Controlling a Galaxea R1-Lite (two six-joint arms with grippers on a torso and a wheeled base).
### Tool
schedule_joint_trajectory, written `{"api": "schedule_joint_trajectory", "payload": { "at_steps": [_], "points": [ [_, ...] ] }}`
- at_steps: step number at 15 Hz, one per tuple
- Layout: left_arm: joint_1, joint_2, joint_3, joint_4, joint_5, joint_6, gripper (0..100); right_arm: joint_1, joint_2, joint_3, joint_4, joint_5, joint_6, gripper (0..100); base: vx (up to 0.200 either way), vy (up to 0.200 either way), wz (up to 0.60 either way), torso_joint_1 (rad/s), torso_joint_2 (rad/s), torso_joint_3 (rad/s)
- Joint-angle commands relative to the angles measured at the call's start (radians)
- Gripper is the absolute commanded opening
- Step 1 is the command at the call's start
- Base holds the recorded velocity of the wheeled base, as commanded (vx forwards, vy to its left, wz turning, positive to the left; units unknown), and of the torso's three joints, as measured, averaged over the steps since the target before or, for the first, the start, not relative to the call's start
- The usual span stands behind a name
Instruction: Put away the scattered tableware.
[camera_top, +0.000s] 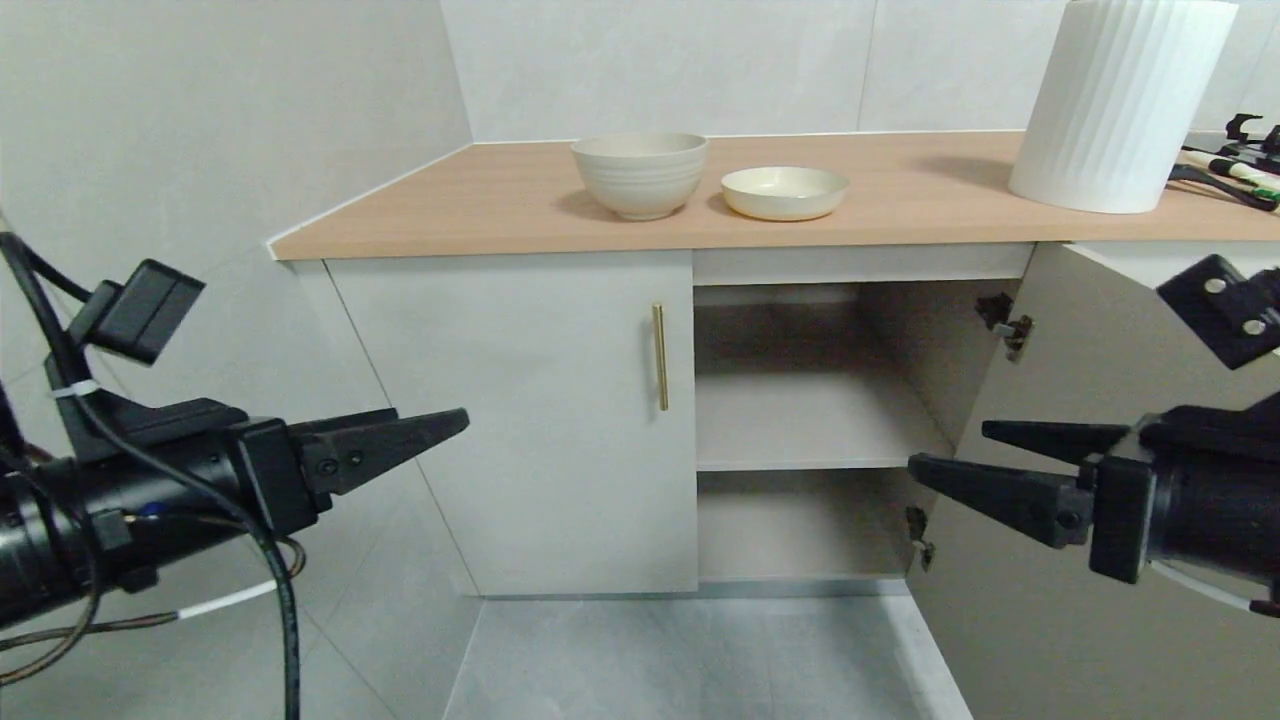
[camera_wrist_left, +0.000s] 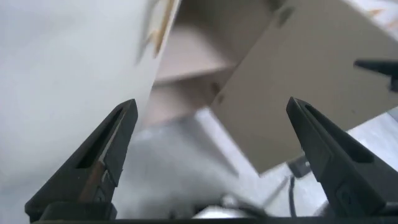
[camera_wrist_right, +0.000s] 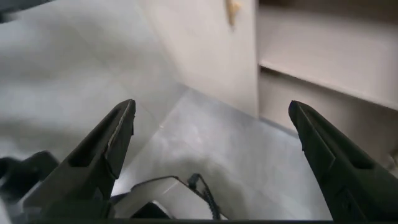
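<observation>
Closest in, the left arm (camera_top: 150, 490) and the right arm (camera_top: 1200, 510) sit low at either side, both below the level of the desk top. The left jaws are spread wide and hold nothing; they point across the front of the closed left door (camera_top: 510, 420). The right jaws are also spread and empty, with their tips aimed at the open half of the cabinet (camera_top: 860, 265).

Grey tiled floor (camera_top: 700, 650) runs up to the cabinet's foot. The open right door (camera_top: 1050, 620) is swung out toward the right arm. Inside, one shelf (camera_top: 800, 430) splits the space into an upper and a lower compartment, and both are bare.

Above, the wooden desk (camera_top: 480, 215) carries a tall ribbed white cylinder (camera_top: 1120, 100) near its right end. The tableware stands well to the left of it. A ridged cream bowl (camera_top: 640, 175) sits upright over the closed door. A shallow cream dish (camera_top: 784, 192) is just beside it on the right, close but apart. A slim gold handle (camera_top: 660, 357) runs upright along the closed door's inner edge.
</observation>
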Motion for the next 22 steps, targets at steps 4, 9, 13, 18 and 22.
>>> {"api": "schedule_joint_trajectory", "payload": {
  "at_steps": [4, 9, 13, 18, 22],
  "points": [
    [0.032, -0.069, -0.097, 0.108, 0.059, 0.0, 100, -0.096, 0.167, -0.154, 0.105, -0.049, 0.005, 100, 0.0, 0.0, 0.0, 0.0, 0.0, 0.0],
    [0.043, -0.047, -0.111, 0.059, 0.079, 0.0, 100, -0.09, 0.184, -0.149, 0.101, -0.076, 0.011, 100, 0.0, 0.0, 0.0, 0.0, 0.0, 0.0],
    [0.043, -0.049, -0.111, 0.059, 0.079, 0.0, 100, -0.086, 0.144, -0.114, 0.099, -0.064, 0.003, 100, 0.1, 0.0, 0.0, 0.0, 0.0, 0.004],
    [0.043, -0.04, -0.106, 0.059, 0.078, 0.0, 100, -0.081, 0.144, -0.077, 0.009, -0.061, -0.005, 100, 0.2, 0.0, 0.0, 0.002, 0.0, 0.001],
    [0.043, -0.04, -0.108, 0.059, 0.078, 0.0, 100, -0.069, 0.146, -0.072, 0.007, -0.061, -0.005, 100, 0.2, 0.0, 0.0, 0.005, 0.0, 0.001]
  ]
}}
